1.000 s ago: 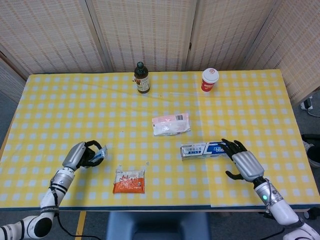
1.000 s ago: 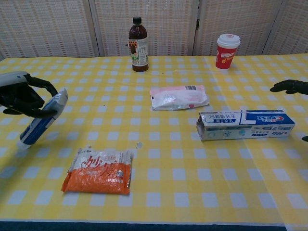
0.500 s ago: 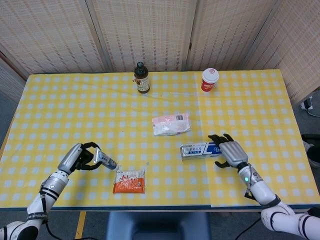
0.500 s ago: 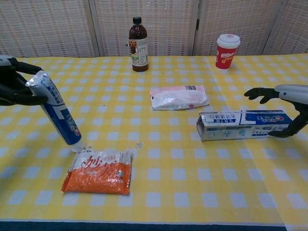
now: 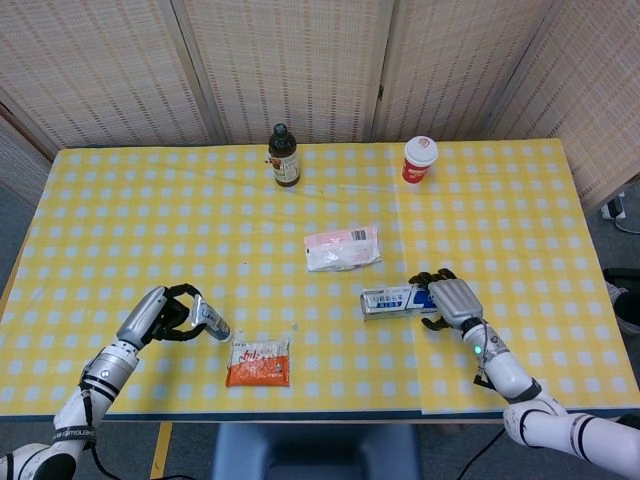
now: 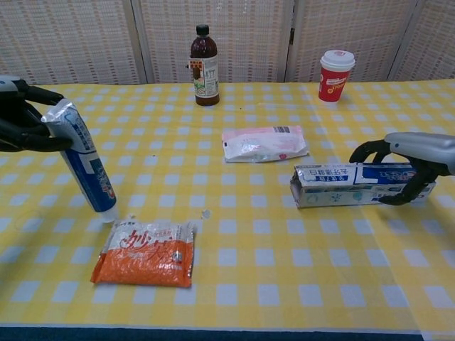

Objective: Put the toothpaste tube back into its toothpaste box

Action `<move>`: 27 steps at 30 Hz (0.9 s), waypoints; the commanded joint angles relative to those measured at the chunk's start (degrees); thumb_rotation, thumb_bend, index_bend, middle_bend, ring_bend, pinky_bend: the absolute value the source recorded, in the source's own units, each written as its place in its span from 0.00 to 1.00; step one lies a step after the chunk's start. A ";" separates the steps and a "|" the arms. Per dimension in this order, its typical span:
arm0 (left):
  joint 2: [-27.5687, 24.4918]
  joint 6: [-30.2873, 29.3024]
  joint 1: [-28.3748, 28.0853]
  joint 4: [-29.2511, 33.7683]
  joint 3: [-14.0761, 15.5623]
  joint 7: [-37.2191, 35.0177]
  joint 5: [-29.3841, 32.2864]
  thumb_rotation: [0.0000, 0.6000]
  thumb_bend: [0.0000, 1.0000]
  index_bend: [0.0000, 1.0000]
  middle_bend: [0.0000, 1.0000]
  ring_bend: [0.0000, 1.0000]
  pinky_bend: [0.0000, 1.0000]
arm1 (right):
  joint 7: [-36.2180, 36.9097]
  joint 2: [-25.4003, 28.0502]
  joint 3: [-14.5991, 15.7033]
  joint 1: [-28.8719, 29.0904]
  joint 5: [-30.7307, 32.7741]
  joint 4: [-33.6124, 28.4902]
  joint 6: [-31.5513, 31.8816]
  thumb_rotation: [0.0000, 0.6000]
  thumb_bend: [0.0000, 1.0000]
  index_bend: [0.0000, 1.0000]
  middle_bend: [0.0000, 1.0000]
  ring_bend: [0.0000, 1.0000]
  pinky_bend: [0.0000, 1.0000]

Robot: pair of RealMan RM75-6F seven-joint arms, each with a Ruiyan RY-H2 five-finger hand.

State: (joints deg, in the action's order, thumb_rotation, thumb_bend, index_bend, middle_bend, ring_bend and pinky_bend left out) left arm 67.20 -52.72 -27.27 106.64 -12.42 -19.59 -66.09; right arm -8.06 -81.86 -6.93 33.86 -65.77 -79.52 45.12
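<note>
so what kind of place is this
Probably a staged test room rather than a home: a table in a yellow checked cloth, woven folding screens behind it, and unrelated items such as a bottle and paper cup.

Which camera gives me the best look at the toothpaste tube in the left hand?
The chest view: the toothpaste tube shows large, tilted cap-down, with the left hand gripping its upper end. The head view shows it small and partly hidden by that hand.

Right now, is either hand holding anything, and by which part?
The left hand grips the tube by its upper end. The right hand curls around the box's right end.
</note>
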 commanded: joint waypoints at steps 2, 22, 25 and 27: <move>-0.03 0.01 -0.13 -0.01 0.16 0.09 0.16 1.00 0.80 0.85 1.00 1.00 1.00 | -0.47 -0.91 0.35 -0.04 0.04 0.98 0.84 1.00 0.32 0.34 0.28 0.27 0.18; -5.19 0.49 -1.03 4.58 -3.19 -5.01 0.97 1.00 0.80 0.85 1.00 1.00 1.00 | 12.04 -0.99 -2.34 -2.71 -3.42 -3.44 7.25 1.00 0.32 0.52 0.40 0.39 0.34; -6.60 0.49 -1.63 6.49 -4.70 -5.70 2.04 1.00 0.80 0.85 1.00 1.00 1.00 | 18.22 -1.79 -3.16 -3.41 -5.56 -3.47 8.87 1.00 0.32 0.52 0.40 0.39 0.34; -7.56 1.06 -2.25 7.62 -5.83 -6.43 3.31 1.00 0.80 0.85 1.00 1.00 1.00 | 21.36 -2.22 -3.33 -3.49 -6.84 -3.34 9.18 1.00 0.32 0.52 0.40 0.39 0.34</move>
State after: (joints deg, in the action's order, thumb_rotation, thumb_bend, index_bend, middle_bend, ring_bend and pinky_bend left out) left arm 60.26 -51.99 -29.00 113.41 -17.41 -25.41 -63.65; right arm 8.52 -83.62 -9.34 31.11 -70.26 -82.31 52.93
